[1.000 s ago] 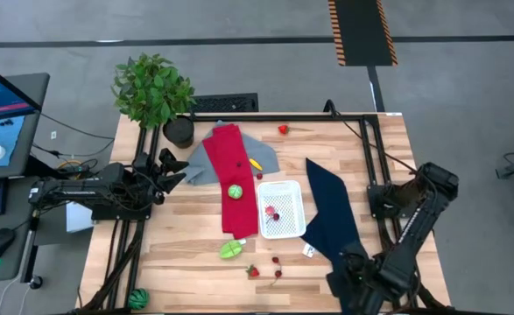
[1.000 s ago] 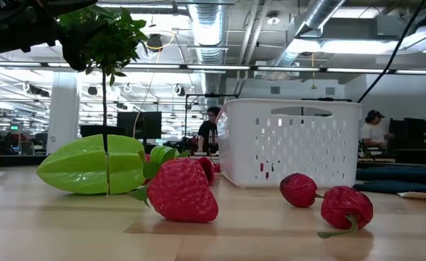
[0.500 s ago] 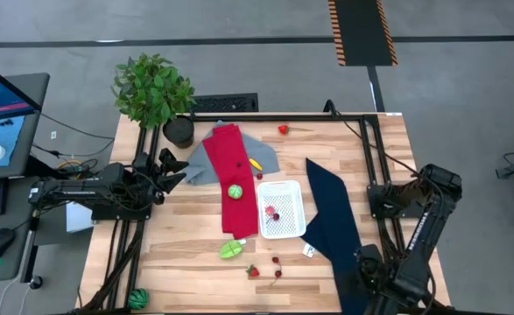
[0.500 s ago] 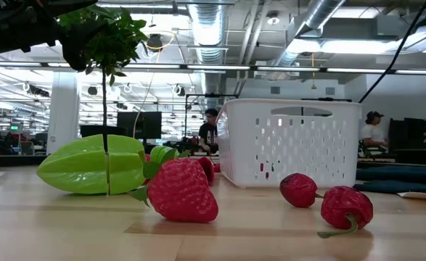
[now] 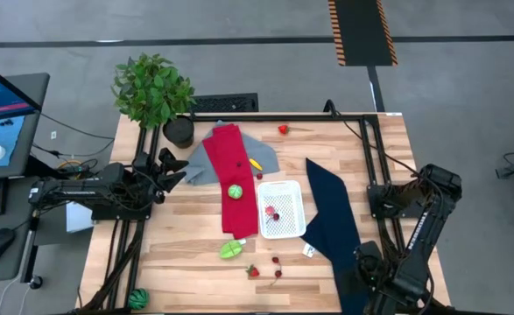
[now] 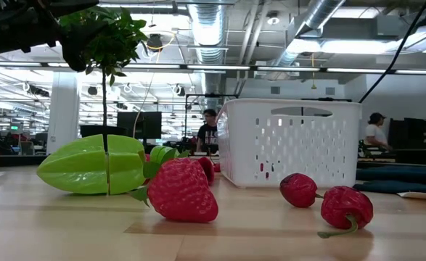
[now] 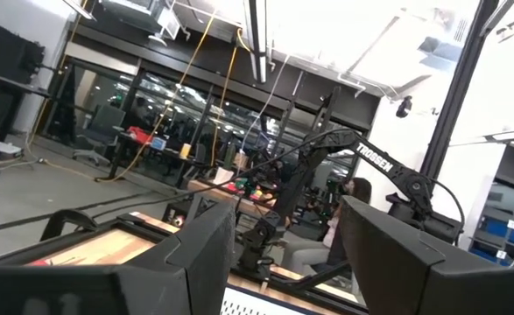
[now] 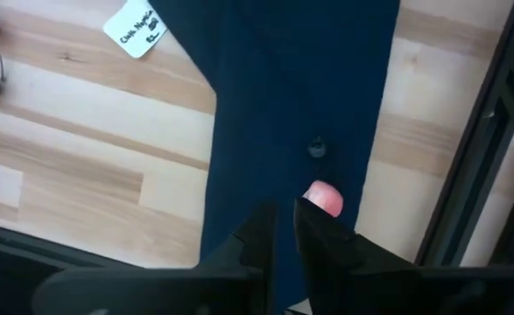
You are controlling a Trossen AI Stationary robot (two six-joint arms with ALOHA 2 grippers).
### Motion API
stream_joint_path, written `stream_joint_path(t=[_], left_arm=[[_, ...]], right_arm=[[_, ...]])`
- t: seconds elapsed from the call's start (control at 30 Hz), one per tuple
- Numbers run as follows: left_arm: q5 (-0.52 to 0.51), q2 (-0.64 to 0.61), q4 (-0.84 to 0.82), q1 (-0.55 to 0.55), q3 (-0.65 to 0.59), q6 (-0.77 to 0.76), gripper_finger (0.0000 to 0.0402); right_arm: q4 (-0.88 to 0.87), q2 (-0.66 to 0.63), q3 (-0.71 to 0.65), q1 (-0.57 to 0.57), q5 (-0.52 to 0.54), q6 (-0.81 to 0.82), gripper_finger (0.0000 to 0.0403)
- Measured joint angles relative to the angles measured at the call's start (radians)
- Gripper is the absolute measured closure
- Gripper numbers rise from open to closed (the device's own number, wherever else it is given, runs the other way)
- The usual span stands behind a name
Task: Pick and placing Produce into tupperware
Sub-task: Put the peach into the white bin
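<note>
White tub point(image 5: 282, 210) mid-table holds two small red-pink fruits point(image 5: 272, 213). Left gripper point(image 5: 171, 169) spread, empty. Right gripper point(image 8: 283, 229) narrowly parted over navy cloth point(image 8: 300, 96).

2 matte black jointed arms are showing: the left arm point(image 5: 90, 191) and right arm point(image 5: 414, 236), built of blocky dark links, each ending in 2 flat black fingers point(image 7: 200, 254).

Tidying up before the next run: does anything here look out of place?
Yes. A pink piece of produce lies on the navy cloth near the table's front edge, just ahead of the right gripper, far from the tupperware.
</note>
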Motion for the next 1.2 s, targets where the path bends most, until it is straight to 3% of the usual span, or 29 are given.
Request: stream_joint_path(t=[0.3, 0.53, 0.73, 0.93, 1.2], left_arm=[[0.005, 0.000, -0.006, 0.000, 0.000, -0.003, 0.0205], [0.005, 0.000, -0.007, 0.000, 0.000, -0.003, 0.0205], [-0.001, 0.000, -0.007, 0.000, 0.000, -0.003, 0.0205], [-0.002, 0.000, -0.007, 0.000, 0.000, -0.003, 0.0205], [-0.002, 0.000, -0.007, 0.000, 0.000, -0.003, 0.0205]], right_arm=[[0.016, 0.000, 0.000, 0.000, 0.006, 0.004, 0.0222], [0.158, 0.002, -0.068, 0.003, 0.075, -0.010, 0.0165], [0.287, 0.002, -0.120, 0.000, 0.072, -0.022, 0.0160], [0.300, 0.002, -0.138, 0.000, 0.066, -0.009, 0.0172], [0.300, 0.002, -0.200, 0.000, -0.076, 0.048, 0.0192]])
